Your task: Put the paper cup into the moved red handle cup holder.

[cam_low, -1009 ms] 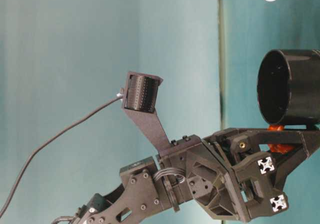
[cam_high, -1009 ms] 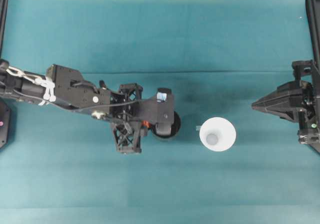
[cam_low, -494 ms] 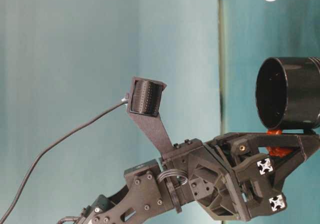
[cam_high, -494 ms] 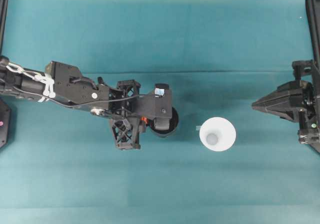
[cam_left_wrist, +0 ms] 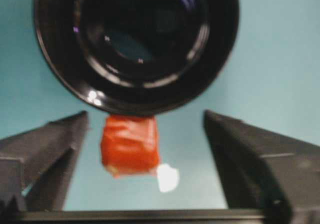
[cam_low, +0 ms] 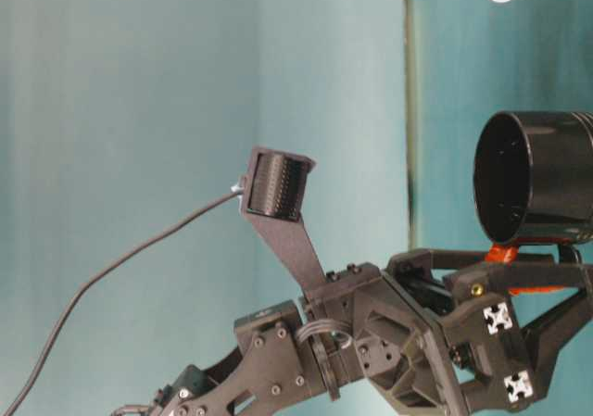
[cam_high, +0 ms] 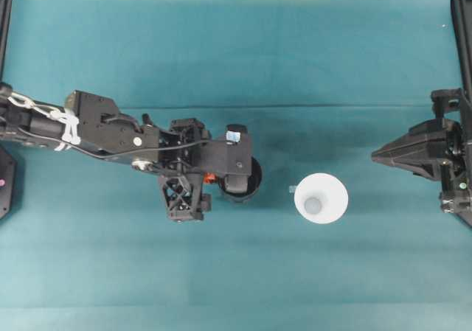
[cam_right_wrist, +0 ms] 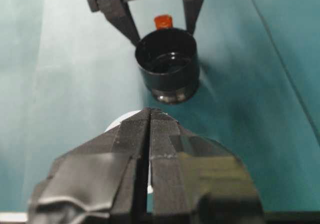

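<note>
Overhead: left gripper (cam_high: 221, 178) at table centre-left, over the black holder (cam_high: 247, 178). Paper cup (cam_high: 321, 197) upright to the holder's right, well apart. Right gripper (cam_high: 380, 154) at far right.

Table-level: holder (cam_low: 533, 177) upright, red handle (cam_low: 503, 254) beside the fingers.

Left wrist: jaws spread wide, handle (cam_left_wrist: 130, 145) between them, untouched.

Right wrist: 2 fingers (cam_right_wrist: 130, 134) pressed together, holding nothing; cup (cam_right_wrist: 120, 120) partly hidden behind them.
</note>
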Motion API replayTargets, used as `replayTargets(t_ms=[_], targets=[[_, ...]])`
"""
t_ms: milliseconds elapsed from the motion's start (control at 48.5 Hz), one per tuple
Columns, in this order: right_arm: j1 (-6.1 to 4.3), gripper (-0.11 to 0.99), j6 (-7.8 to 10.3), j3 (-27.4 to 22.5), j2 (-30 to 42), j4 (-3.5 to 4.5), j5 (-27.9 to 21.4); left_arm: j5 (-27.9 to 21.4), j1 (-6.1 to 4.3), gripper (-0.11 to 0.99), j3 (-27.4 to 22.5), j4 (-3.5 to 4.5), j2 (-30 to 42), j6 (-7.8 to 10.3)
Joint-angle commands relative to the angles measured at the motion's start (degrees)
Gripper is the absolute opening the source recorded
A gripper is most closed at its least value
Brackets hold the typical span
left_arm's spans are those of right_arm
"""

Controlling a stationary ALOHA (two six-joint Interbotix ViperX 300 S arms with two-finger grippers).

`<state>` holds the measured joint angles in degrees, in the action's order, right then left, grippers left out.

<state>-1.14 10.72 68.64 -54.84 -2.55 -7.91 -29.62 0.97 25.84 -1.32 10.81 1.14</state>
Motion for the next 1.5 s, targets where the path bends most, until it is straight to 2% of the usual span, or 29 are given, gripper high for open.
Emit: replayTargets(t_ms=[0, 165, 247, 309, 433, 515, 577, 618, 700, 742, 803, 865, 906, 1154, 1236, 1483], targets=[[-0.79, -0.1, 0.62, -0.6, 0.3, -0.18, -1.8, 0.2, 0.0, 0.97, 0.0, -0.26, -3.3, 0.18], [-3.69, -0.1, 0.79, -2.7, -0.8, 0.0, -9.2, -0.8, 0.26, 0.97, 1.5, -0.26, -11.8, 0.09], [-5.1, -0.09, 0.79, -4.3, -1.4, 0.97, -12.7, -1.4, 0.26, 0.97, 2.9, -0.26, -16.9, -0.09], [-6.06, -0.08, 0.79, -5.4, -1.8, 1.23, -14.6, -1.8, 0.26, 0.97, 4.6, -0.26, -20.7, -0.35], [-7.12, -0.04, 0.97, -7.1, -1.3, 1.23, -17.2, -1.8, 0.26, 0.97, 7.9, -0.26, -27.1, -0.62], [-7.12, 0.04, 1.41, -7.6, -0.5, 0.97, -18.7, -1.8, 0.26, 0.96, 10.3, -0.26, -30.2, -0.62], [-7.12, 0.14, 2.46, -7.7, 0.4, 0.35, -19.8, -1.8, 0.18, 0.96, 12.0, -0.26, -32.3, -0.7], [-7.21, 0.23, 3.69, -7.9, 1.2, -0.35, -20.5, -1.8, 0.26, 0.96, 12.7, -0.26, -33.5, -0.79], [-7.21, 0.46, 6.94, -8.1, 3.3, -1.14, -21.2, -1.8, 0.26, 0.96, 14.1, -0.26, -35.4, -1.05], [-7.21, 0.59, 8.96, -8.3, 4.4, -1.23, -21.3, -1.8, 0.26, 0.96, 14.5, -0.26, -35.9, -1.23], [-6.94, 0.77, 11.07, -8.6, 6.1, -1.23, -21.3, -1.8, 0.26, 0.96, 15.1, -0.26, -36.7, -1.67], [-6.77, 0.91, 12.48, -8.9, 7.9, -1.23, -20.9, -1.8, 0.26, 0.96, 15.4, -0.26, -36.8, -1.85], [-6.77, 0.96, 12.74, -9.0, 9.4, -1.23, -20.5, -1.8, 0.26, 0.96, 15.4, -0.26, -36.8, -1.85], [-6.33, 0.94, 12.92, -11.3, 18.4, -1.32, -19.7, -1.7, 0.26, 0.96, 15.4, -0.26, -36.2, -1.85], [-5.8, 0.94, 12.92, -12.9, 21.8, -1.41, -19.7, -1.6, 0.26, 0.96, 15.4, -0.26, -36.1, -1.93], [-5.19, 0.94, 12.92, -18.0, 31.3, -1.41, -20.5, -1.6, 0.26, 0.96, 15.7, -0.26, -36.2, -1.93]])
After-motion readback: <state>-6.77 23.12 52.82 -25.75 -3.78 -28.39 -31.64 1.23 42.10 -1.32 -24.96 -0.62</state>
